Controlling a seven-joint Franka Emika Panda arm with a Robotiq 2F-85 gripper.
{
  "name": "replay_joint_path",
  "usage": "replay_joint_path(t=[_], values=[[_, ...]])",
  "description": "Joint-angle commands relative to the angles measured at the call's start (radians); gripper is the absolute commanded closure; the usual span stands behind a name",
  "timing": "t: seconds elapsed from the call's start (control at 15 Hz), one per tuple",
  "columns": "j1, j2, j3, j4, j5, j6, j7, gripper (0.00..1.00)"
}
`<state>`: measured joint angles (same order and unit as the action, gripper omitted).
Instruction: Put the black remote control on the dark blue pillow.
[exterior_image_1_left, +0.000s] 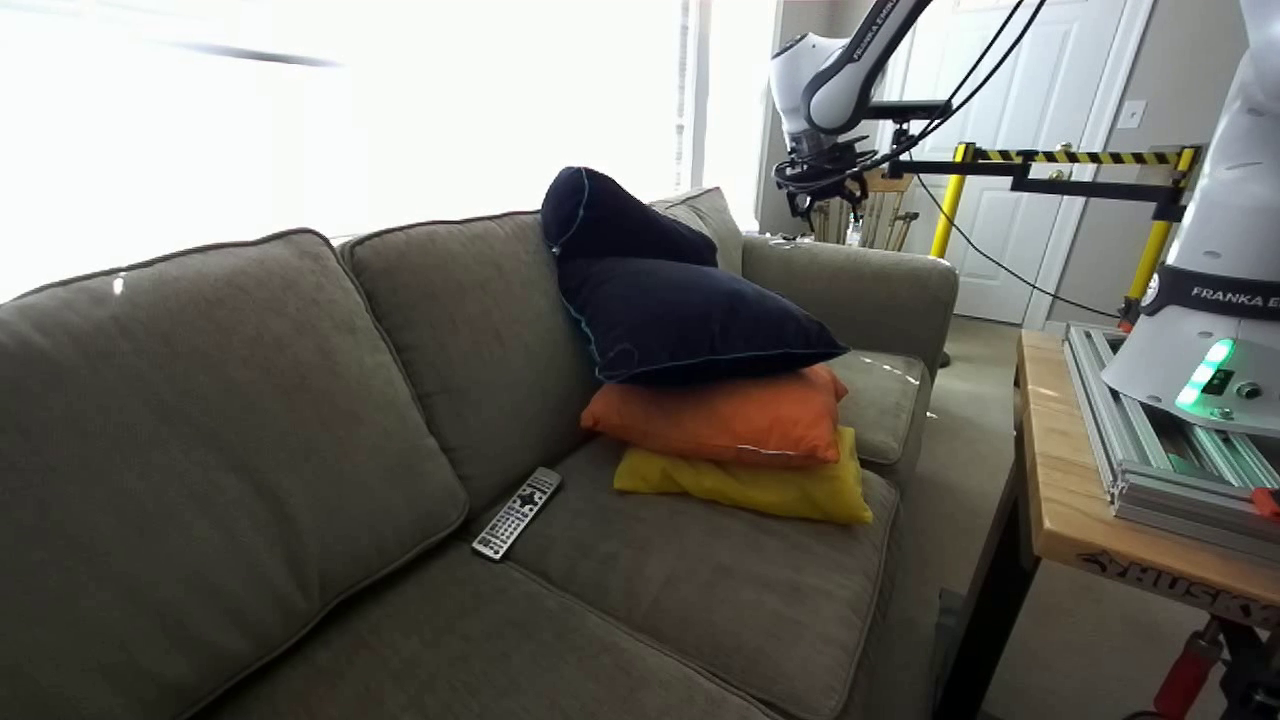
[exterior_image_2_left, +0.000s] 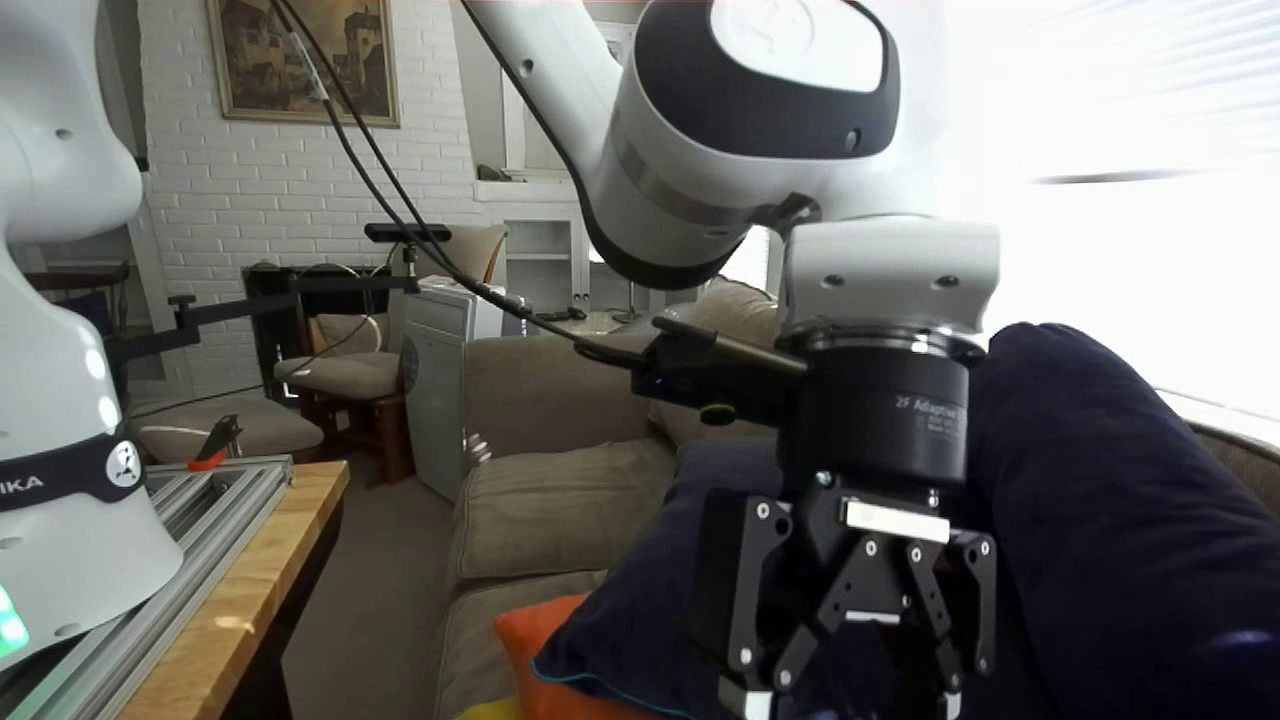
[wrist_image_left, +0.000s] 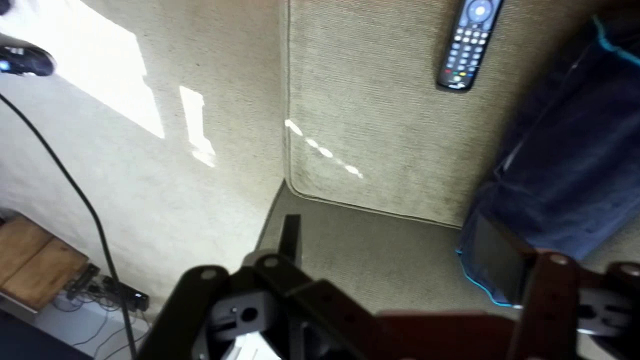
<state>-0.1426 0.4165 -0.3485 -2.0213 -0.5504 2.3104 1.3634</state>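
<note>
Gripper (exterior_image_1_left: 829, 203): black, two-fingered, hanging fingers-down over the sofa (exterior_image_1_left: 700, 590); released, its fingers (wrist_image_left: 502, 262) spread wide, sofa fabric visible between them in the wrist view.

Arm (exterior_image_2_left: 580, 110): white; reaches out high from its base (exterior_image_1_left: 1200, 340), bends at the wrist, points downward. Base stands on metal rails (exterior_image_1_left: 1180, 500) atop a wooden bench (exterior_image_1_left: 1047, 445).

Black remote control (wrist_image_left: 465, 50): lies buttons-up on a seat cushion (wrist_image_left: 375, 100), well apart from the fingers; its upper end runs out of the wrist view.

Dark blue pillow (wrist_image_left: 565, 165): right of the remote in the wrist view, a strip of cushion between. In an exterior view the dark blue fabric forms two masses, one lying on the orange pillow (exterior_image_1_left: 720, 415), one higher, at the backrest (exterior_image_1_left: 455, 310); one pillow or two, cannot tell.

Yellow pillow (exterior_image_1_left: 745, 485): beneath the orange.

Silver-grey remote control (exterior_image_1_left: 517, 513): on the seat near the backrest, apart from the yellow pillow.

Edges: the cushion's piped front edge (wrist_image_left: 287, 75) runs left of the black remote, a broad stretch of fabric between; beyond it, carpet (wrist_image_left: 150, 200). Armrest (exterior_image_1_left: 850, 285) rises at the sofa end.

Room: a carpet strip separates sofa from bench; air separates gripper from pillows in an exterior view.
</note>
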Motion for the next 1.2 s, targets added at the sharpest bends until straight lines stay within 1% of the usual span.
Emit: replay_joint_path(t=[0.0, 0.13, 0.27, 0.4, 0.53, 0.73, 0.93, 1.13], values=[[0.009, 0.085, -0.017, 0.112, 0.066, -0.188, 0.043, 0.06], [0.006, 0.104, -0.014, 0.139, 0.072, -0.245, 0.052, 0.00], [0.034, 0.135, -0.041, 0.164, -0.005, -0.256, 0.151, 0.00], [0.043, 0.147, -0.046, 0.177, -0.049, -0.255, 0.185, 0.00], [0.012, 0.132, -0.008, 0.191, 0.026, -0.275, 0.114, 0.00], [-0.036, 0.088, 0.052, 0.176, 0.156, -0.229, -0.046, 0.00], [-0.057, 0.060, 0.081, 0.170, 0.263, -0.212, -0.193, 0.00], [-0.073, 0.040, 0.085, 0.139, 0.295, -0.129, -0.358, 0.00]])
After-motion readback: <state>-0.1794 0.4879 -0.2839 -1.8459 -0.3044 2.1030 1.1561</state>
